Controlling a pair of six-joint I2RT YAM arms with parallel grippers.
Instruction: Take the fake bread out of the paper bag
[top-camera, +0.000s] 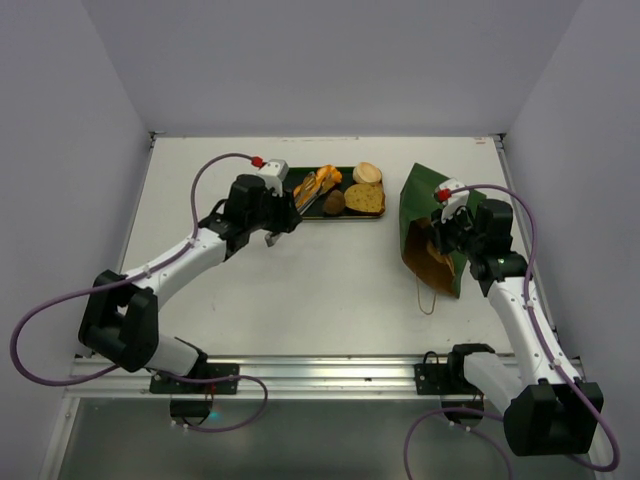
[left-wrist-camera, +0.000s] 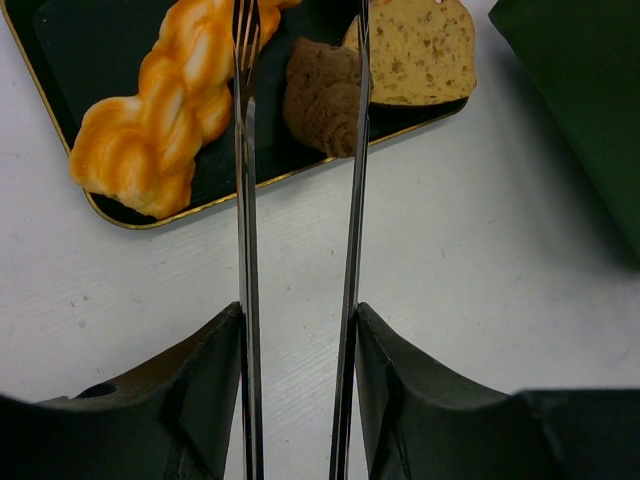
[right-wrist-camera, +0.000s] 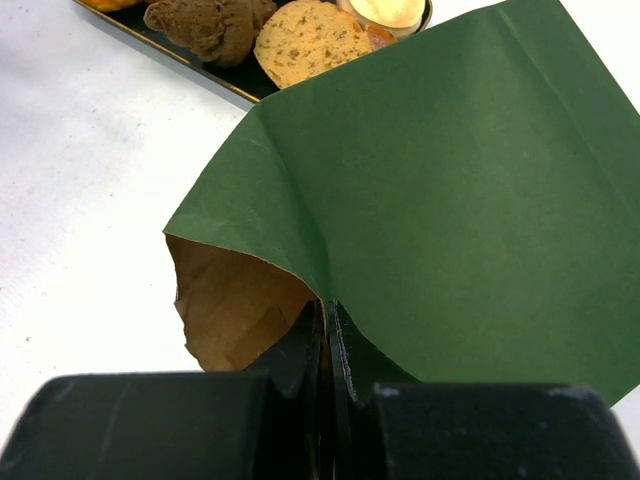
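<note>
The paper bag (top-camera: 425, 215) lies tilted at the right, dark green outside, with its brown inside (right-wrist-camera: 235, 300) open toward me. No bread shows in its mouth. My right gripper (right-wrist-camera: 327, 318) is shut on the bag's rim; it also shows in the top view (top-camera: 443, 228). The fake bread lies on the flat dark tray (top-camera: 345, 216): a braided loaf (left-wrist-camera: 150, 110), a dark brown piece (left-wrist-camera: 325, 100), a toast slice (left-wrist-camera: 420, 50) and a round bun (top-camera: 367, 173). My left gripper (left-wrist-camera: 298, 315) holds metal tongs (left-wrist-camera: 247, 200), whose empty, parted tips reach over the tray.
The bag's twine handle (top-camera: 428, 298) lies on the white table in front of the bag. The bag's green side (left-wrist-camera: 590, 100) stands just right of the tray. Walls close in the table at the left, back and right.
</note>
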